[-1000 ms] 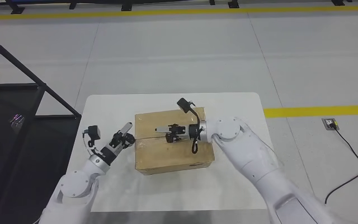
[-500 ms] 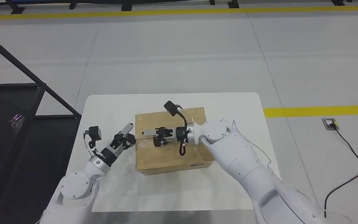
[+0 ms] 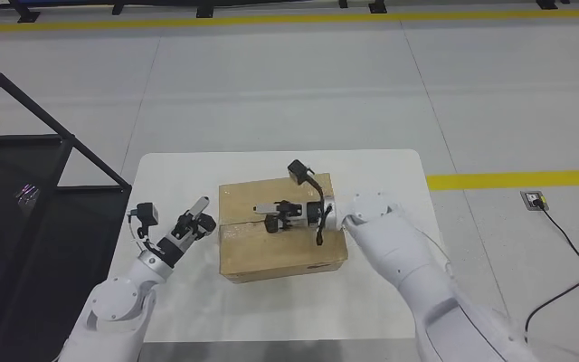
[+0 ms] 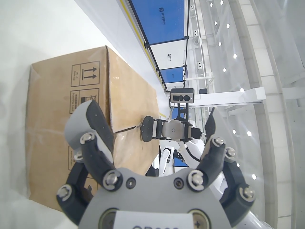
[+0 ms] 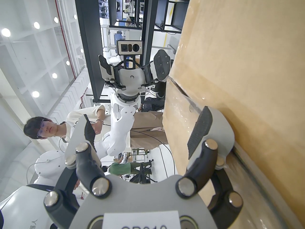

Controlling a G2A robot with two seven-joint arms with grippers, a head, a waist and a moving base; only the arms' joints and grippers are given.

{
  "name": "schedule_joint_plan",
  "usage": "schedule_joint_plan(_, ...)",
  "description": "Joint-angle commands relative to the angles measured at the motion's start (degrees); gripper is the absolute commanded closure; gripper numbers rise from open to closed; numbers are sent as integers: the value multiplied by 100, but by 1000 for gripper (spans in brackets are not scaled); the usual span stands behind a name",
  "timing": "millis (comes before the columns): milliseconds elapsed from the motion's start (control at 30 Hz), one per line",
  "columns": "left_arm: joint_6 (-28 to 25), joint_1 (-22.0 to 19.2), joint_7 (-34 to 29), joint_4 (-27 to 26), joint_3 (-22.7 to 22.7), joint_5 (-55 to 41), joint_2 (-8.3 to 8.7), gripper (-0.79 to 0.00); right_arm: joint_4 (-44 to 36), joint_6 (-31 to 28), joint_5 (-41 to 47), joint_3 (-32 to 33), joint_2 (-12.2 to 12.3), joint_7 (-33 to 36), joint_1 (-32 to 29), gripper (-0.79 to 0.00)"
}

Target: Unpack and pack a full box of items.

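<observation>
Lower left: left gripper, fingers apart, just beside the box end. Box mid-frame on the white table, closed (top seam looks taped). Right gripper, spread wide, low over that seam. Stiff cardboard, probably heavy if full; take hold along the seam edges.

The box blocks the left gripper just ahead; bare table lies free beside it. Its closed top sits directly under the right gripper.

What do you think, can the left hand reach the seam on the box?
Probably yes: the open left hand sits at the box end where the seam starts, nothing between.
</observation>
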Motion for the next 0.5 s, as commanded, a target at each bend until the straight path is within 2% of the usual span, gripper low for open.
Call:
schedule_joint_plan(0, 1, -8, -14, 7, -6, -4, 2, -785, 67, -58, 51, 101, 83, 142, -20, -785)
schedule_joint_plan(300, 36, -53, -20, -6, 19, 21, 2, -785, 171, -244, 61, 518, 545, 27, -171, -785)
schedule_joint_plan(467, 56, -66, -13, -4, 18, 32, 3, -785, -128, -284, 186, 815, 846, -12, -387, -785)
